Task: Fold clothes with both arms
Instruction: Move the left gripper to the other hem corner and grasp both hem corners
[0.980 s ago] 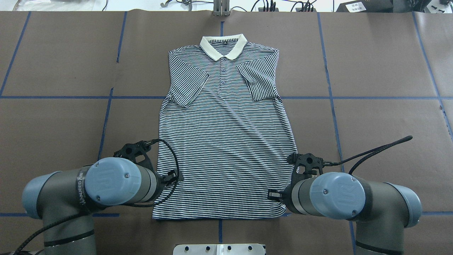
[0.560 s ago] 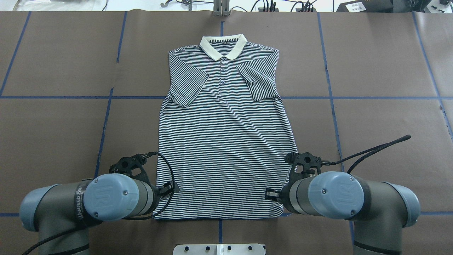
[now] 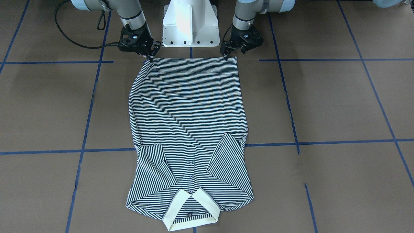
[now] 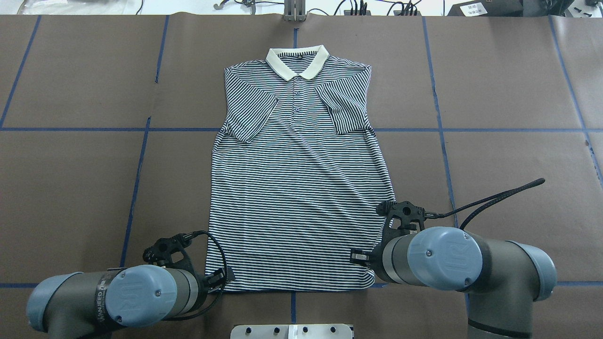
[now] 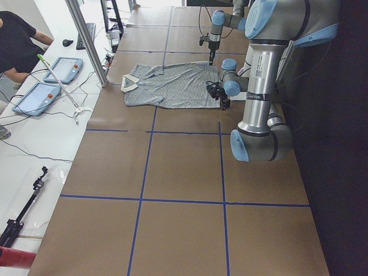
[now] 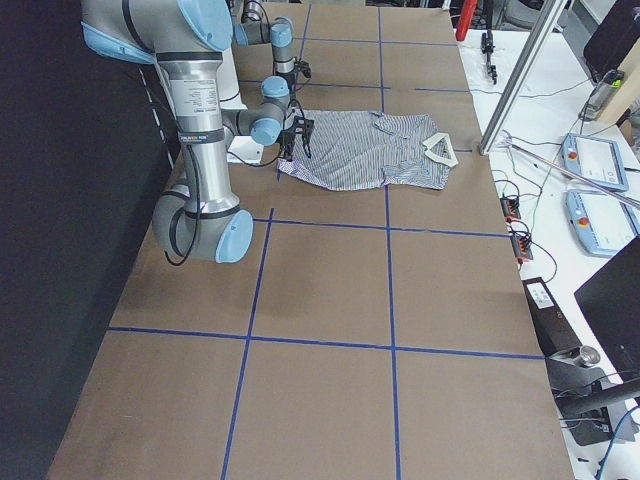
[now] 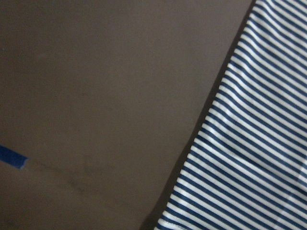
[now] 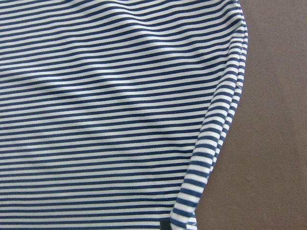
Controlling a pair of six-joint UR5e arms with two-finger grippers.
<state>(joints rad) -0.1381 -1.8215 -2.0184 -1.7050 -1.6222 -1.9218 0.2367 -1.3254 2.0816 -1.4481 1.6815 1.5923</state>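
Front: shirt point(image 3: 187, 106) flat on desk point(image 3: 323, 97), collar point(image 3: 190, 210) farthest from robot; left hand point(image 3: 226, 55) and right hand point(image 3: 150, 55) each beside a corner of the hem point(image 3: 190, 59).
Overhead: shirt's long axis runs straight away from both hands.
Wrists: shirt edges below; right hand closed; whether left hand is open, cannot tell.

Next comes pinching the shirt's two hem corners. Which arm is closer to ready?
Right, clearly. In the front-facing view the right gripper is already closed on its hem corner of the polo shirt, while the left gripper comes down on the hem slightly inboard of its corner.
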